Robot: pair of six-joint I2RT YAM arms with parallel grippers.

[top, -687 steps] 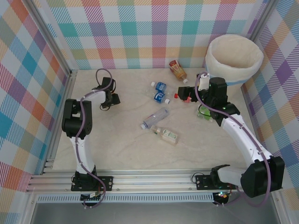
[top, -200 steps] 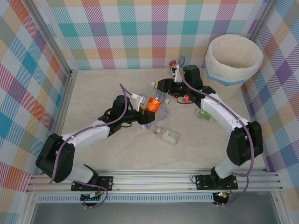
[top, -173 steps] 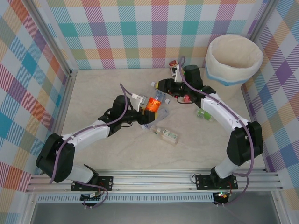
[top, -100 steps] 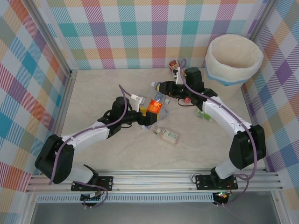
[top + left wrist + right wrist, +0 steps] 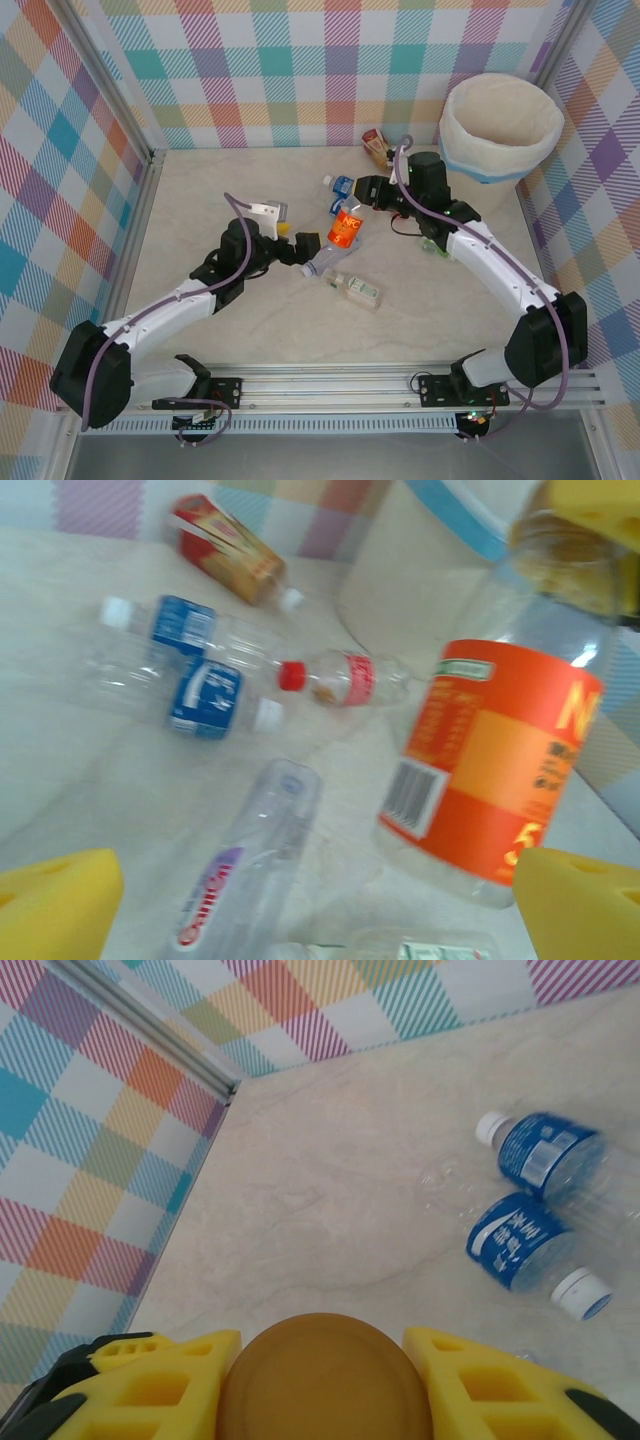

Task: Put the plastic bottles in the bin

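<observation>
My right gripper (image 5: 366, 193) is shut on the brown cap (image 5: 325, 1380) of an orange-labelled plastic bottle (image 5: 345, 228), which hangs tilted above the table. Its yellow fingers (image 5: 165, 1380) press the cap from both sides. My left gripper (image 5: 303, 245) stands open just left of that bottle, apart from it. In the left wrist view the orange-labelled bottle (image 5: 490, 770) hangs above and between my wide-apart yellow pads (image 5: 50, 905). The cream-white bin (image 5: 500, 125) stands at the far right corner.
More bottles lie on the table: two blue-labelled ones (image 5: 343, 186) (image 5: 525, 1240), a brown one (image 5: 375, 140) near the back wall, a clear one (image 5: 325, 257) (image 5: 250, 870), a green-labelled one (image 5: 358, 289), a red-labelled one (image 5: 340, 677). Another lies under the right arm (image 5: 435, 244).
My left gripper opened, let go of the orange-labelled bottle and drew back to the left. The right gripper closed on its cap and carries it a little to the right.
</observation>
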